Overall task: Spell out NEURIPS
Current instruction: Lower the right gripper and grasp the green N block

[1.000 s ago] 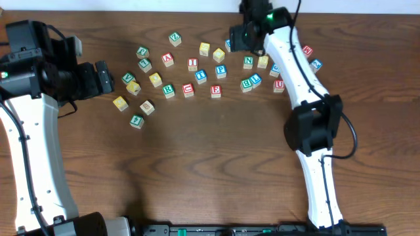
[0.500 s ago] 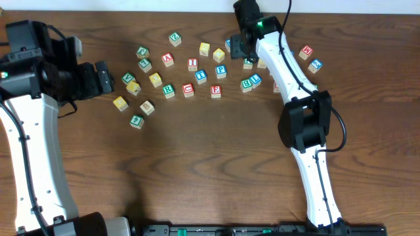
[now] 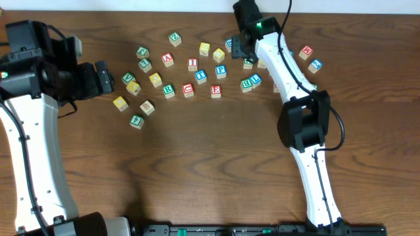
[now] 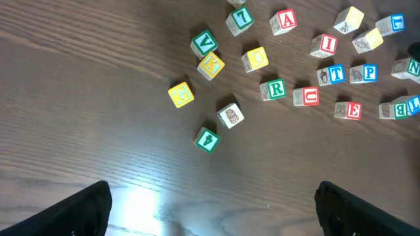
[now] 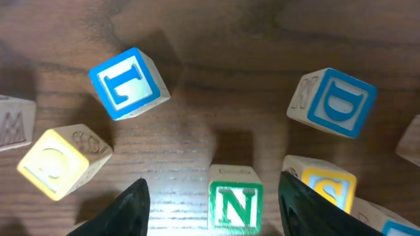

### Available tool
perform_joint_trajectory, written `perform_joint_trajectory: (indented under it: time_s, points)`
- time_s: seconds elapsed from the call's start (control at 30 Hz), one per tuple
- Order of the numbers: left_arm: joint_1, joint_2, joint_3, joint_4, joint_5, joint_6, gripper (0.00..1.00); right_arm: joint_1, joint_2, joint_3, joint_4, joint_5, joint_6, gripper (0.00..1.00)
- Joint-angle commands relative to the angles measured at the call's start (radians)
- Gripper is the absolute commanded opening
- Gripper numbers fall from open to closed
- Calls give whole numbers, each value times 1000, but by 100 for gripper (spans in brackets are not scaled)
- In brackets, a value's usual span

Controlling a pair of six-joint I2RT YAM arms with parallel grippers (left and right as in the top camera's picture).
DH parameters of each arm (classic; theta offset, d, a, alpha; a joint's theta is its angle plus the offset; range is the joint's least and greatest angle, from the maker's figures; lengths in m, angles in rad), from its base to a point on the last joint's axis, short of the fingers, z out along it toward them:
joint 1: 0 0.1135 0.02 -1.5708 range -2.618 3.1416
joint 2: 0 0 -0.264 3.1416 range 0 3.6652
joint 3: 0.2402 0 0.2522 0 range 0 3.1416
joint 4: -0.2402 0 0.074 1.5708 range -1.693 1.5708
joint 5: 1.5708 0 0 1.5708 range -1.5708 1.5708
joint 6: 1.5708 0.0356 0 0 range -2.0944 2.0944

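Note:
My right gripper [image 3: 245, 54] [image 5: 220, 213] is open and low at the back of the table, its fingers on either side of the green N cube [image 5: 236, 200], not touching it. The arm half hides N [image 3: 249, 63] from overhead. A yellow-faced S cube [image 5: 326, 187] sits just right of N. The green R [image 3: 168, 90], red U [image 3: 188, 90], red E [image 3: 216, 91], red I [image 3: 192, 63] and blue P [image 3: 221, 70] lie loose in the scatter. My left gripper [image 3: 103, 77] [image 4: 210, 216] is open and empty, left of the cubes.
Other cubes crowd N: a blue L [image 5: 128, 82], a blue D [image 5: 338, 101] and a yellow cube [image 5: 59, 160]. Several more cubes, such as a blue T [image 3: 201, 76] and a green 4 [image 3: 136, 121], lie about. The table's back edge is close behind the right gripper.
My right gripper has moved forward from the back edge and down over the N cube, and is now closing. The left arm has not moved.

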Motion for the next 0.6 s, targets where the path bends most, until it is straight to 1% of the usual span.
perform_joint_trajectory:
  time_s: [0.0, 0.1, 0.33, 0.57]
  points:
    - [2, -7, 24, -1, 12, -2, 97, 6, 41, 17, 1, 19, 24, 55]
    - [3, -6, 24, -2, 12, -2, 97, 6, 41, 9, 1, 19, 24, 53]
    - [3, -7, 24, -1, 12, -2, 97, 2, 41, -53, 35, 19, 24, 52]
    - [2, -6, 24, -1, 12, -2, 98, -3, 41, -54, 40, 19, 24, 47]
